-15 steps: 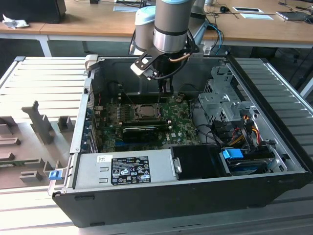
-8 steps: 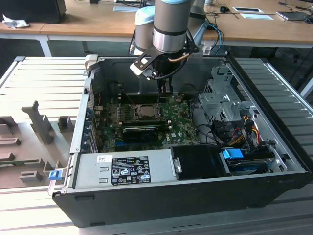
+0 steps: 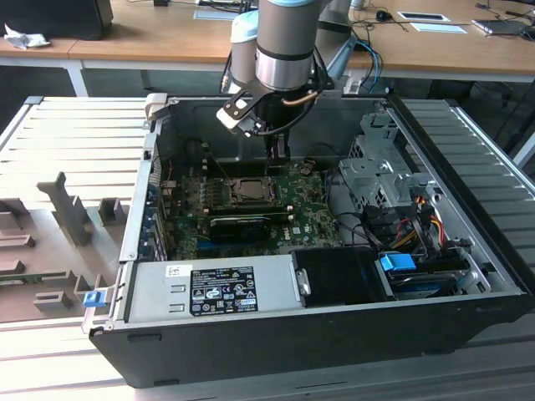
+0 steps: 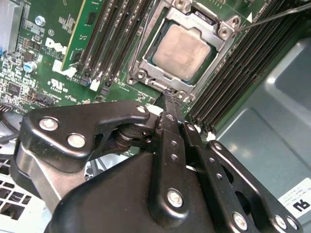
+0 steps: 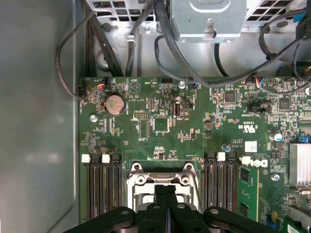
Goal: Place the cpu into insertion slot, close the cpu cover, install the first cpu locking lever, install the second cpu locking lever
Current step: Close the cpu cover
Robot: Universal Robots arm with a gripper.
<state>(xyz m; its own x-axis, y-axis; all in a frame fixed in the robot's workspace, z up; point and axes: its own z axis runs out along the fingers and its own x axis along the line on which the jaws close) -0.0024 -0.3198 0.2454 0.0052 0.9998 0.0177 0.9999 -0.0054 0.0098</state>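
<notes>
The cpu (image 4: 183, 50) lies flat in the insertion slot (image 3: 250, 190) on the green board, its pale silver top showing. The cpu cover (image 4: 149, 74) is down around it, framing the chip in its window. One thin wire lever (image 4: 272, 17) sticks up and away from the socket's far corner. Another wire lever (image 4: 144, 34) runs along the socket's side. My gripper (image 4: 168, 95) is shut, its black fingertips meeting above the socket's far side. In the first wrist view the gripper (image 5: 165, 192) hangs over the cover (image 5: 163, 175). Nothing is pinched between the tips.
Rows of black memory slots (image 4: 109, 43) flank the socket on both sides. A long black card (image 3: 242, 224) lies just in front of it. A grey power supply (image 3: 209, 288), a drive cage (image 3: 376, 171) and cable bundles (image 3: 401, 225) fill the case, whose walls (image 3: 146, 192) stand close.
</notes>
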